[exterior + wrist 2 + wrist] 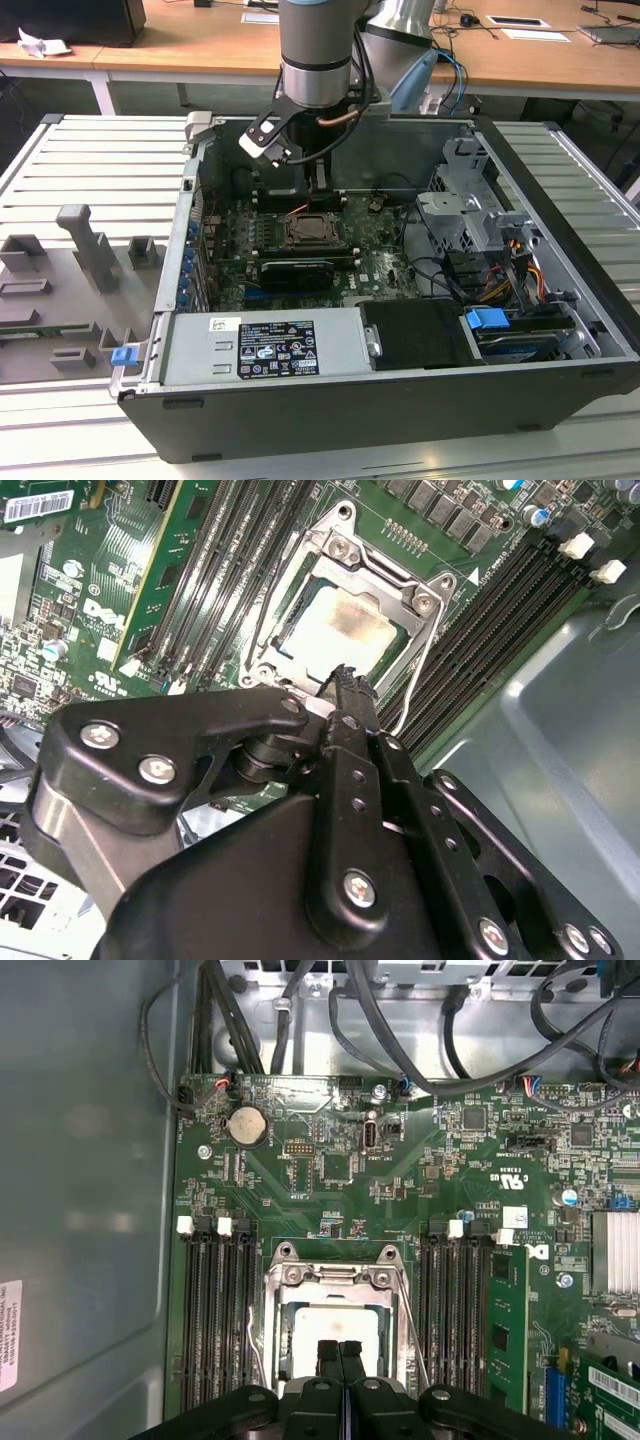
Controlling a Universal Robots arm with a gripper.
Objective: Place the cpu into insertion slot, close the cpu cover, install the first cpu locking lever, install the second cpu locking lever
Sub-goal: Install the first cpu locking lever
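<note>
Tool (338, 1355) hangs closed over cpu (310, 1330); exterior view shows computer case (400, 410).

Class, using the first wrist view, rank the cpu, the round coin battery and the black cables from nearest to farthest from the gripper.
1. cpu, directly at the tips of the gripper.
2. coin battery, out on the green board.
3. black cables, beyond the board's far edge.

1 cpu (330, 1322), 1 cpu cover (278, 1325), 2 wire levers (420, 675), 1 coin battery (248, 1126), 1 gripper (340, 1348).
</note>
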